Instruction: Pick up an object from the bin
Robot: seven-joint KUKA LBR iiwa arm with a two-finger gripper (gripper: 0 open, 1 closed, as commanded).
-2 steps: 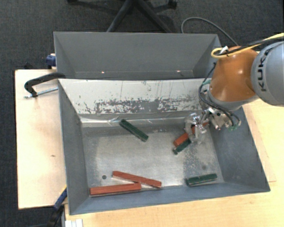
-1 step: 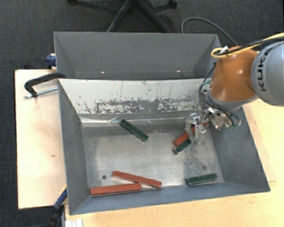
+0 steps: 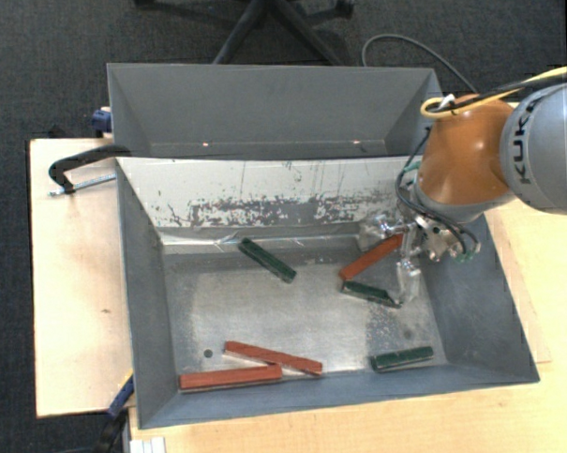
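The gripper (image 3: 395, 255) is low at the bin's (image 3: 141, 302) right side, near the back wall, with its fingers (image 3: 405, 279) spread wide. The upper end of a tilted red bar (image 3: 368, 262) reaches in between them; whether either finger touches it I cannot tell. A green bar (image 3: 369, 292) lies just below the red one, close by the lower finger. Another green bar (image 3: 402, 358) lies near the front wall, well apart.

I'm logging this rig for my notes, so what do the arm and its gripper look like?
The arm is silver-grey with dark KUKA lettering. A rounded orange cover sits at its wrist, a pale cable runs over it, and the gripper is bare metal with thin wires.
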